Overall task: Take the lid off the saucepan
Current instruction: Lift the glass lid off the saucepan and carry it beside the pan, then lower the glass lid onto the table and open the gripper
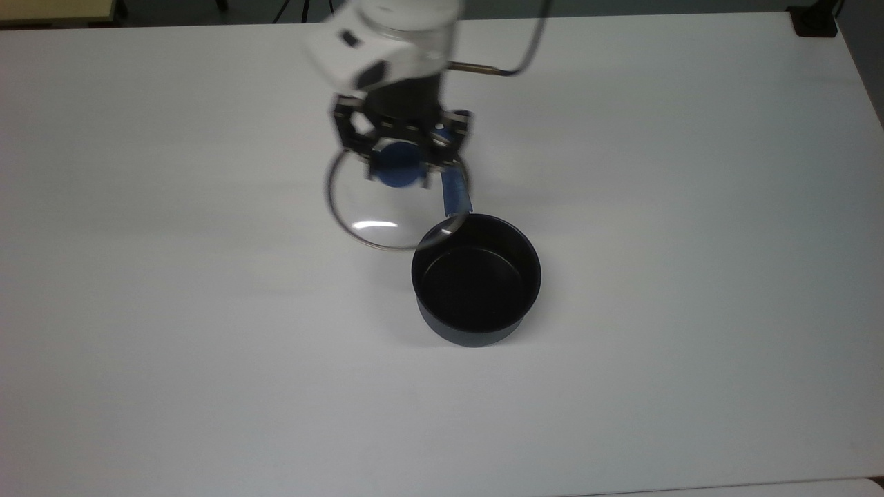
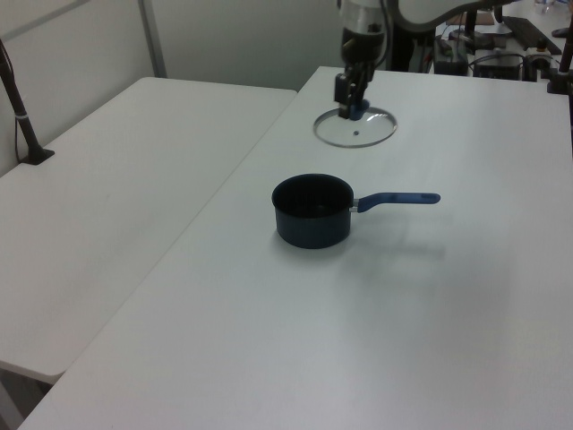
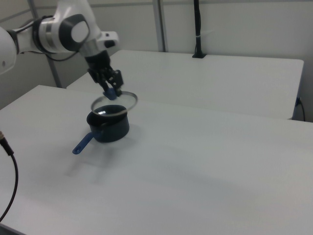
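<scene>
The saucepan [image 1: 476, 279] stands uncovered on the white table, dark inside, its blue handle [image 1: 456, 193] pointing to the top view's upper left. My gripper [image 1: 400, 164] is shut on the blue knob of the glass lid [image 1: 369, 207]. It holds the lid in the air, up and to the top view's left of the pan. In the left view the lid [image 2: 369, 130] hangs beyond the saucepan [image 2: 311, 211], under the gripper [image 2: 351, 106]. In the right view the lid [image 3: 122, 102] hovers just above the saucepan [image 3: 108, 128], the gripper [image 3: 111, 93] on its knob.
The white table [image 1: 690, 276] stretches wide around the pan. A second table [image 2: 116, 179] adjoins it on the left view's left, with a black post [image 2: 22, 107] clamped to it. A dark object [image 1: 815, 21] sits at the top view's far right corner.
</scene>
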`<state>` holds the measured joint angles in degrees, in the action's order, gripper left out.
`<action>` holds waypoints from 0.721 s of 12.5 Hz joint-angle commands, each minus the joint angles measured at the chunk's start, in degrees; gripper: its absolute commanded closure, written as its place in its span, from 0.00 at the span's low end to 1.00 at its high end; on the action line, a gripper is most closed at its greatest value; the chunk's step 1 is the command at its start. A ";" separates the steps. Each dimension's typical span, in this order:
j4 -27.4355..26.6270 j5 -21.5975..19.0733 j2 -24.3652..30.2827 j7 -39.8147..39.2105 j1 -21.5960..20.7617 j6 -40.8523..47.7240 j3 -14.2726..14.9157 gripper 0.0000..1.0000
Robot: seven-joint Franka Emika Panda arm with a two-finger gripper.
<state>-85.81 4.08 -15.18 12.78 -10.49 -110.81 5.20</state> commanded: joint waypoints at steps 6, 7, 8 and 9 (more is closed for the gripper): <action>-28.41 0.58 9.63 -14.54 11.45 -12.12 -1.07 0.55; -31.67 0.58 10.60 -14.54 11.19 -14.41 -1.16 0.55; -34.75 0.67 11.13 -14.89 10.84 -15.39 -1.33 0.55; -37.13 0.75 11.31 -14.89 10.23 -17.14 -1.68 0.55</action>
<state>-114.17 4.08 -8.80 -1.05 0.97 -123.79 3.98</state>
